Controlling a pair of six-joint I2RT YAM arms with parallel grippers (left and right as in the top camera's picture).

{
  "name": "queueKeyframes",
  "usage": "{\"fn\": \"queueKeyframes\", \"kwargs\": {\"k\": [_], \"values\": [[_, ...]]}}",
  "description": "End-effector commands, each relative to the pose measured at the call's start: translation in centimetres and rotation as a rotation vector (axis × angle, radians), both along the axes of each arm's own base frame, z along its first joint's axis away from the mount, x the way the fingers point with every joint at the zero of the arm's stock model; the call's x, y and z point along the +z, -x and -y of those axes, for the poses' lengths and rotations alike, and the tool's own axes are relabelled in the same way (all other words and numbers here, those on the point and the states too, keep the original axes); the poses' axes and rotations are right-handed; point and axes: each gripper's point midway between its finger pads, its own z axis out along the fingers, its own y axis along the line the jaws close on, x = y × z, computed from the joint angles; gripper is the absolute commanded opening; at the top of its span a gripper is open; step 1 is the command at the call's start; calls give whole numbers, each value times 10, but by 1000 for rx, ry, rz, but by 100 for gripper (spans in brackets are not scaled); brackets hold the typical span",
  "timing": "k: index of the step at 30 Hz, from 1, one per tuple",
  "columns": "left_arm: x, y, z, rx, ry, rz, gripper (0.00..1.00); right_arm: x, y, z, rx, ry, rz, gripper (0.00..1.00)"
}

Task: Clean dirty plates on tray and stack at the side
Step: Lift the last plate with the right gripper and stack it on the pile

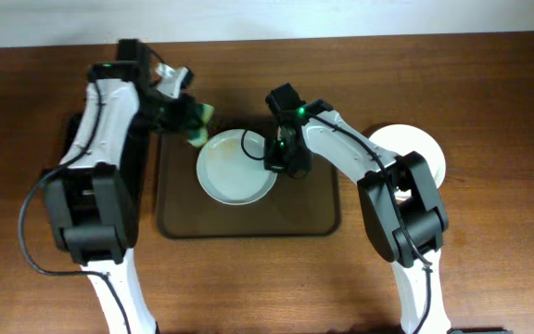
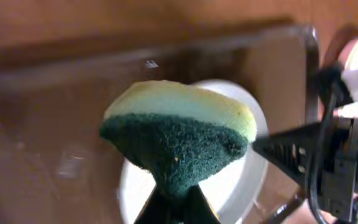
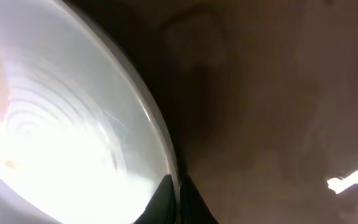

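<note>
A white plate (image 1: 235, 167) lies on the brown tray (image 1: 313, 213). My right gripper (image 1: 274, 160) is shut on the plate's right rim; the right wrist view shows the rim (image 3: 157, 134) pinched between the fingers (image 3: 178, 199). My left gripper (image 1: 176, 113) is shut on a yellow and green sponge (image 1: 197, 125), held at the plate's upper left edge. In the left wrist view the sponge (image 2: 179, 134) hangs over the plate (image 2: 241, 180), green side down. Another white plate (image 1: 415, 148) sits on the table to the right of the tray.
A black tray (image 1: 68, 139) lies at the left, mostly hidden under my left arm. The wooden table (image 1: 489, 93) extends to the right and front. The table's back edge meets a white wall.
</note>
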Motion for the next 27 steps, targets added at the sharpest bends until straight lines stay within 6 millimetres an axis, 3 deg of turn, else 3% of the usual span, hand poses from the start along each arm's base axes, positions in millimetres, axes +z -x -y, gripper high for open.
{"fn": "queueKeyframes", "kwargs": {"k": [1, 4, 6, 10, 13, 15, 18, 23, 27], "values": [[6, -10, -15, 28, 32, 29, 0, 47, -9, 30, -5, 78, 109, 4], [5, -14, -15, 25, 5, 48, 1, 98, -5, 72, -11, 313, 250, 4], [5, -16, -14, 23, 5, 58, 1, 123, -1, 90, -10, 465, 337, 4], [5, -17, -14, 22, 5, 64, 1, 160, 11, 111, -76, 820, 510, 4], [6, -17, -14, 22, 5, 67, 1, 202, 25, 103, -116, 1039, 736, 4], [6, -19, -14, 22, 5, 75, 1, 212, 33, 89, -124, 1054, 817, 4], [7, -20, -13, 20, 8, 80, 0, 211, 42, 75, -164, 1002, 852, 4], [8, -24, -9, 11, 8, 104, 1, 214, 62, 96, -258, 1041, 818, 4], [5, -23, -10, 13, -18, 98, 1, 213, 68, 88, -237, 1029, 821, 4]]}}
